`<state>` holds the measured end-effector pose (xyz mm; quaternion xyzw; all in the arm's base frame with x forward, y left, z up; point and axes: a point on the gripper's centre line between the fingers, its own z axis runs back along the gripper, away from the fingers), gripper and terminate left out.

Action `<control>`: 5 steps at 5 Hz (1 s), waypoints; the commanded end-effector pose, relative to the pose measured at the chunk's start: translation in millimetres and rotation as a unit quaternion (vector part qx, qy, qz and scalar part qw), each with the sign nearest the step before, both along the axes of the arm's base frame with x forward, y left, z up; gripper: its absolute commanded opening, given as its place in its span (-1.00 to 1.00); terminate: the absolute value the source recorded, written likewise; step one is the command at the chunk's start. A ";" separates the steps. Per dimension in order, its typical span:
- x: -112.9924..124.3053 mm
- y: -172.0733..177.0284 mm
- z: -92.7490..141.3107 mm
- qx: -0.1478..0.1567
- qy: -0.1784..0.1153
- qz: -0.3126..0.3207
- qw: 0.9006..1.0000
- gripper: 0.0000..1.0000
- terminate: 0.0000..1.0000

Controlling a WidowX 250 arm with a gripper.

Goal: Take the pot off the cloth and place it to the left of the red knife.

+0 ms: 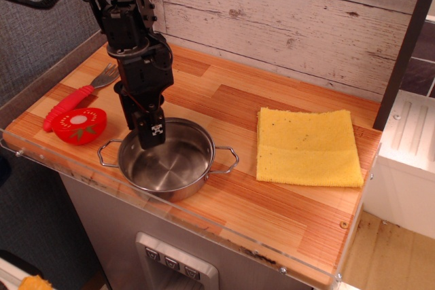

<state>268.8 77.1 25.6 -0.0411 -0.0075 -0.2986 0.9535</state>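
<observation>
Black robot gripper: positioned over back-left rim of shallow round stainless-steel pot; finger spacing indeterminable. Pot resting on wooden counter, beneath gripper. Square yellow cloth well right. Red-handled fork and red tomato-slice toy left.

You get even, warm light; soft glare sits inside the pot, shadows stay faint, focus is sharp throughout.
</observation>
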 end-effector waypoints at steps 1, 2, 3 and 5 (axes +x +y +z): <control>-13.6 1.1 67.6 -0.050 -0.077 0.154 0.984 1.00 -1.00; -13.4 -9.3 76.2 -0.046 -0.084 0.195 0.976 1.00 -1.00; -11.2 -18.4 75.5 -0.037 -0.086 0.186 0.978 1.00 -1.00; -13.0 -27.5 72.0 0.048 -0.074 0.199 0.976 1.00 -1.00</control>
